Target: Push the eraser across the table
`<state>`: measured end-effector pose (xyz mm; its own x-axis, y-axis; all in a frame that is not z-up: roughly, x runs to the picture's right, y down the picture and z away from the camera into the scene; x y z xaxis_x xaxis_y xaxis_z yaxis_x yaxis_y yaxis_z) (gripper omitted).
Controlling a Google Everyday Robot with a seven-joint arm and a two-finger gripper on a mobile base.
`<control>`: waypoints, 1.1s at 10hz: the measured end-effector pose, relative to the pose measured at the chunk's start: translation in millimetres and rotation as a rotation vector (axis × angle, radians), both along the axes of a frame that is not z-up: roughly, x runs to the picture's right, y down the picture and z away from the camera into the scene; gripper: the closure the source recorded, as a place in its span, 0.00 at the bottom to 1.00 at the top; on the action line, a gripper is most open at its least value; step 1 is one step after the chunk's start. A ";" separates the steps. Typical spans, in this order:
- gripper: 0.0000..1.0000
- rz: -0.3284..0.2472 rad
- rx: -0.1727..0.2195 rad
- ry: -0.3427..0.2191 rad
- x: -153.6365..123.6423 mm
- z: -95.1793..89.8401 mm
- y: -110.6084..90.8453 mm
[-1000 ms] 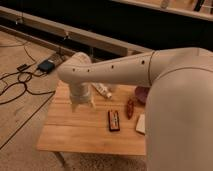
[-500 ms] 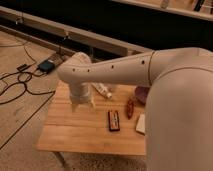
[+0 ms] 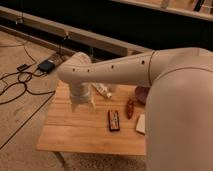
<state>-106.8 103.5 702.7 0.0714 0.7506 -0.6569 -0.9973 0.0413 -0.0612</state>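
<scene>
The eraser, a small flat dark block with a pale strip on top, lies on the light wood table right of its middle. My gripper hangs over the table's left-centre, pointing down, a short way left of the eraser and apart from it. The big white arm reaches in from the right and covers the table's right end.
A narrow reddish oblong object lies just right of the eraser. A white block sits beside the arm. A pale object lies at the table's back. Cables and a dark box lie on the floor to the left.
</scene>
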 end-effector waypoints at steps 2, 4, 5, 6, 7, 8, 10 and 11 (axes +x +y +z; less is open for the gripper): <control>0.35 0.001 -0.001 0.003 1.0 0.7 -0.6; 0.35 0.002 0.004 0.027 15.9 10.0 -7.2; 0.35 0.006 0.007 0.040 25.1 16.7 -10.3; 0.35 0.009 0.008 0.051 33.2 22.9 -12.1; 0.35 0.017 0.009 0.070 48.2 34.9 -13.7; 0.35 0.024 0.015 0.081 57.6 41.8 -15.7; 0.35 0.043 0.047 0.109 87.4 60.2 -19.4; 0.35 0.048 0.059 0.115 96.9 65.2 -19.1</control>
